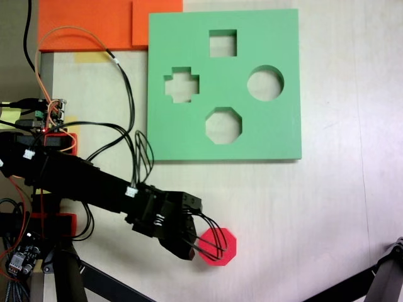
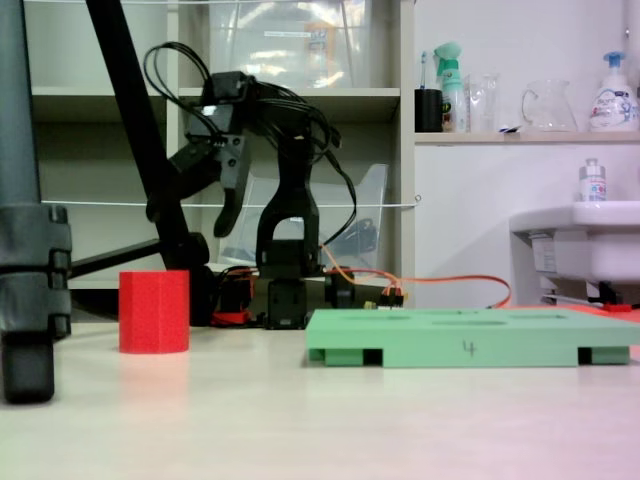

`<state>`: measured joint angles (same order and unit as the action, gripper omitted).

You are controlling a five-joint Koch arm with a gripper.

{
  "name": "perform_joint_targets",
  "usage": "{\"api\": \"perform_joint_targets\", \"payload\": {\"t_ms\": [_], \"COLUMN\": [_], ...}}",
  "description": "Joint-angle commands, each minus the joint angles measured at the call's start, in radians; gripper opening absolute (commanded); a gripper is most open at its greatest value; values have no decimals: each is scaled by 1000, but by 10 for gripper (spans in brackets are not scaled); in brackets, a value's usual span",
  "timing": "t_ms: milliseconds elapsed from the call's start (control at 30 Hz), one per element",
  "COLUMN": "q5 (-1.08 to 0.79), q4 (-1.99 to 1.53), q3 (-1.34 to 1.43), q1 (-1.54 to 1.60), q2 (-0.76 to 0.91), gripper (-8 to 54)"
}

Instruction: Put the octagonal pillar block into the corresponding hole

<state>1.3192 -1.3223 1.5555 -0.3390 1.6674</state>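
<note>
Block pickup is the step in hand, nothing grasped yet. Octagonal pillar block (image 1: 220, 248) stands upright on the desk (image 1: 327, 207), well apart from the green board (image 1: 277, 135) and at roughly 6 o'clock from it in the top-down fixed view. Target is the eight-sided hole (image 1: 223, 125), the cutout nearest the block along the board's lower edge, empty; don't confuse it with the round cutout (image 1: 265, 83) at 1 o'clock from it or the cross cutout (image 1: 181, 85) at 10 o'clock. Claw (image 2: 187, 208) hangs clear above the block in the low fixed view, jaws spread and holding nothing; from above it sits over the block's 9 o'clock side, so it reads as off-centre. My take: shift toward 3 o'clock until the block is centred between the jaws, then descend straight. Close on two opposite flats, not corners, so the foam doesn't twist. Grip mid-height or lower; it looks soft, so squeeze gently. Wire loops (image 1: 214, 242) trail over the block top, watch for snagging. For insertion the flats need to line up with the hole's flats, so keep yaw under control from the grasp on.
</note>
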Motion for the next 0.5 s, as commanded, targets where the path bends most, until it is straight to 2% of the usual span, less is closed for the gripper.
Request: {"api": "perform_joint_targets", "payload": {"t_ms": [0,67,167,233,467], "q5": [12,46,46,37,23], "q4": [-14,-14,-25,-40,-52], "q3": [-67,-98,-163,-210,-276], "q1": [-18,-18,-20,-20,-25], "q2": [-26,-75,-146,-199,-304], "gripper": [448,478,481,522,522]}}
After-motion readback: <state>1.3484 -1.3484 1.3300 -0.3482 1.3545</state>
